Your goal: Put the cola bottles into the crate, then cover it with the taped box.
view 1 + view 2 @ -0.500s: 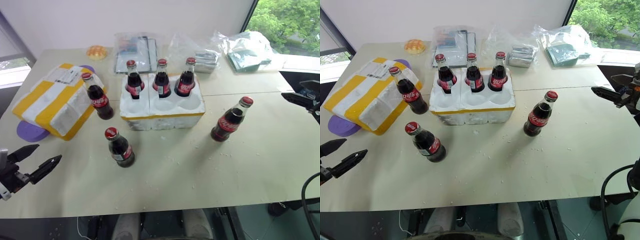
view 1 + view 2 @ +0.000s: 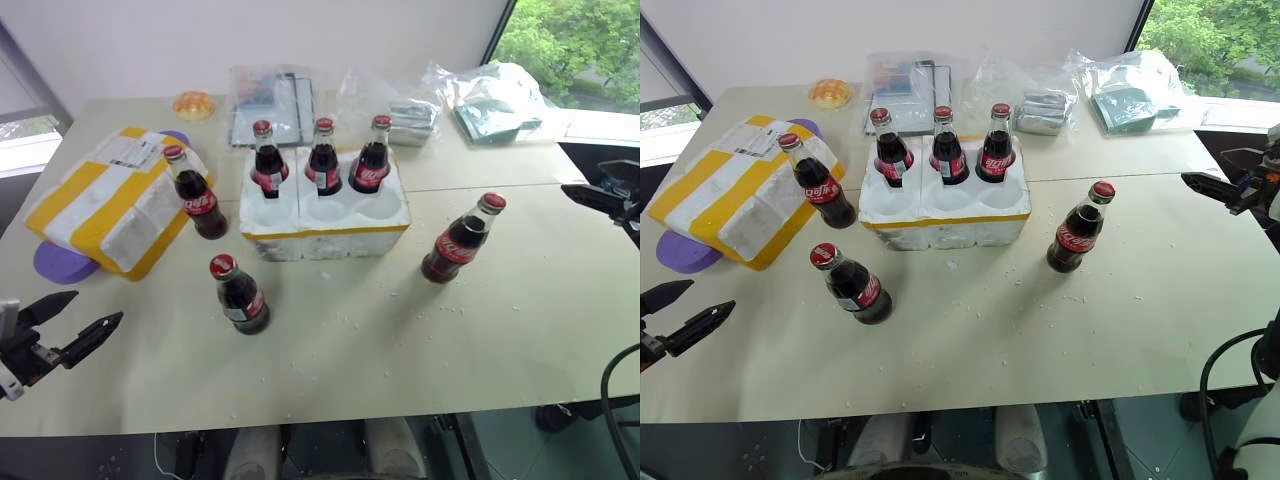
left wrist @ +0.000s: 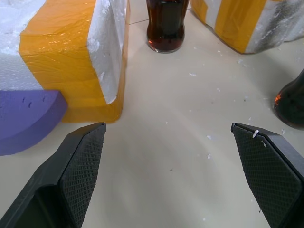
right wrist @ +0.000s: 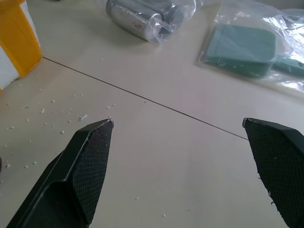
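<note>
**Left eye view: 3 bottles in the crate, 3 on the table, both grippers open and empty**

Left eye view shows the crate standing near the middle of the table, its yellow tape strip facing the robot. The 3 wells of its far row each hold an upright cola bottle: the left bottle in the crate, the middle bottle in the crate and the right bottle in the crate. The 3 near wells hold nothing.

3 more cola bottles stand upright on the table. The bottle by the box stands between the taped box and the crate, just beside the box's edge. The near bottle stands in front of the crate's left corner, apart from it. The bottle on the right stands to the right of the crate, well clear of it.

The taped box lies to the left of the crate, its shipping label on the far end, resting partly on a purple pad.

The left gripper hovers at the near left edge of the table, fingers spread wide and holding nothing. The right gripper sits at the far right edge, also spread wide and empty; the right wrist view shows bare table between its fingers.

Plastic bags and a small orange object lie along the far side.
</note>
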